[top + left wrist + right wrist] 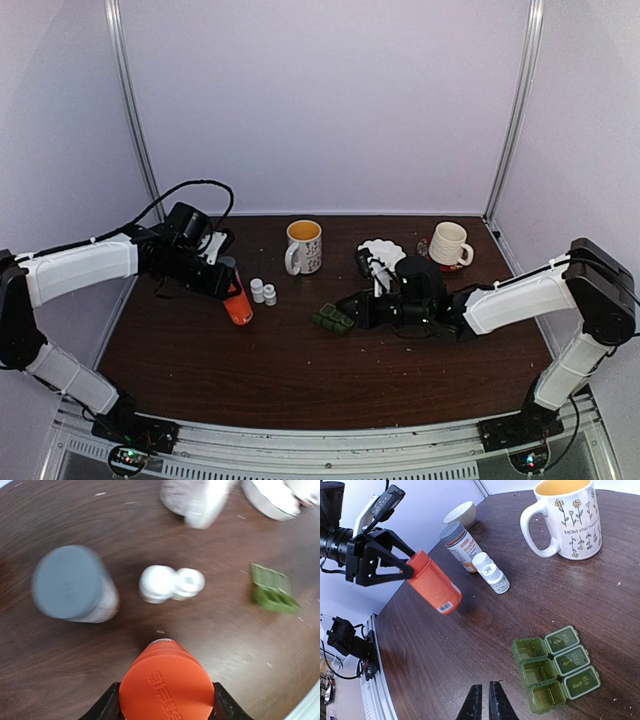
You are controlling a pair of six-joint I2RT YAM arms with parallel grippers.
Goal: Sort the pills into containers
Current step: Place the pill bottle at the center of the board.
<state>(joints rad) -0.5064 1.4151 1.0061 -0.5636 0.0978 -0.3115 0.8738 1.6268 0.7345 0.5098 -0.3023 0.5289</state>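
Observation:
My left gripper (166, 700) is shut on the cap end of an orange pill bottle (432, 586). The bottle hangs tilted just above the table (300, 375), left of centre (238, 305). The containers are one dark-green pill box (552, 669) with three compartments, all lids open and nothing inside; it lies near the table's middle (333, 319). My right gripper (485, 702) hovers low just right of the box, shut with nothing between its fingers. No loose pills are in view.
Two small white bottles (263, 292) stand between the orange bottle and the box. A grey-capped bottle (460, 544) and a white bowl (460, 514) sit behind them. A flowered mug (304, 246) and a cream mug (449, 243) stand at the back.

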